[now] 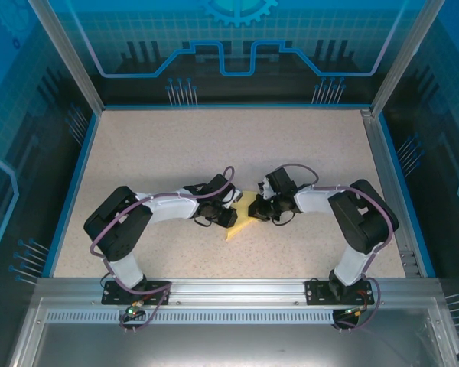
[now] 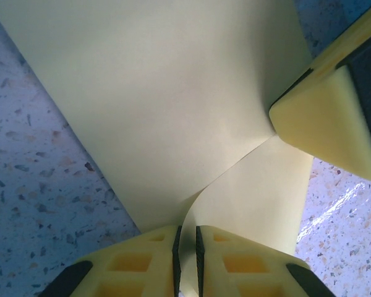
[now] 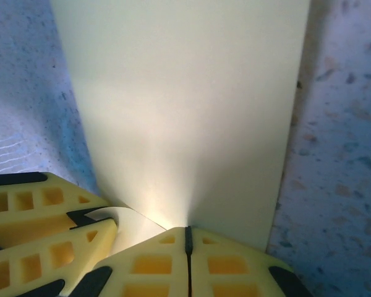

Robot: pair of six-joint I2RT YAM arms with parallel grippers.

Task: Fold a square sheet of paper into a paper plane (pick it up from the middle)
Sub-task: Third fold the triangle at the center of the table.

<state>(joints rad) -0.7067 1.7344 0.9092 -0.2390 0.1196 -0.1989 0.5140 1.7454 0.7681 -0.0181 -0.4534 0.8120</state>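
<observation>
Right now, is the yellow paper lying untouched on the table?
No, the right gripper is closing on the yellow paper, pinching its edge.

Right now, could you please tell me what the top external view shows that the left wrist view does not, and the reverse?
The top external view gives the left arm and right arm bent inward, with the left gripper and right gripper meeting in the middle of the table. The left wrist view gives the close detail: the left gripper's fingers part open on either side of a raised curl of the yellow paper. Both show the paper lying on the speckled table with a gripper at each side.
</observation>
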